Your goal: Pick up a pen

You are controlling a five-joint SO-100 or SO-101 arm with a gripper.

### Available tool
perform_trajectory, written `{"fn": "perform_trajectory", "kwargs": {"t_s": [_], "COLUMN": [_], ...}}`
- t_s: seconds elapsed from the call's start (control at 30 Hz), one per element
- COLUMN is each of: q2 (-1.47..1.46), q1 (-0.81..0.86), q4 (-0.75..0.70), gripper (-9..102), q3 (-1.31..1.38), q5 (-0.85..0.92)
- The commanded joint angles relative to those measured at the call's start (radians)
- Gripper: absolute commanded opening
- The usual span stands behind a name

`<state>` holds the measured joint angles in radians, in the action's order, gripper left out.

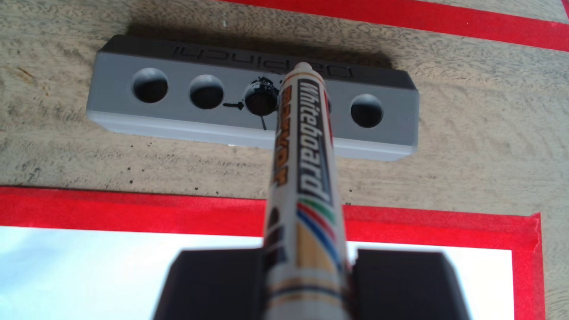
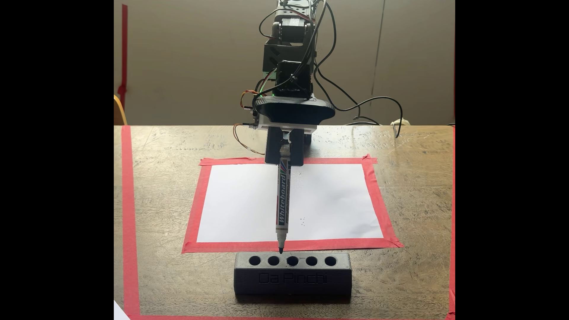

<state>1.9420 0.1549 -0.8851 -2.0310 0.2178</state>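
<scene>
A wooden table [image 2: 415,200] with a worn, grainy grey-brown top fills the lower half of the fixed view, its far edge running straight across. Beyond it stands a plain beige wall [image 2: 191,61], dim and evenly shaded, while daylight glints off the table's far right corner. A curved yellowish chair back [image 2: 119,110] peeks up past the far left edge. On the wall near it hangs a vertical red strip [image 2: 124,52].
</scene>
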Motion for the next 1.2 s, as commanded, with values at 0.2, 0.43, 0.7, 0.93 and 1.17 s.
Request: {"fn": "perform_trajectory", "kwargs": {"t_s": [0.2,0.43,0.7,0.93,1.17], "q2": [0.301,0.410,0.413,0.396,0.377], "q1": [0.021,0.009,-0.012,-0.005,-0.012], "q4": [-0.298,-0.658,-0.937,-0.942,-0.939], "gripper": [-1,0,-1,-1,-1], "q3": [0.089,0.210,0.278,0.204,0.123], "q5": [0.011,0.014,0.120,0.219,0.229]}}
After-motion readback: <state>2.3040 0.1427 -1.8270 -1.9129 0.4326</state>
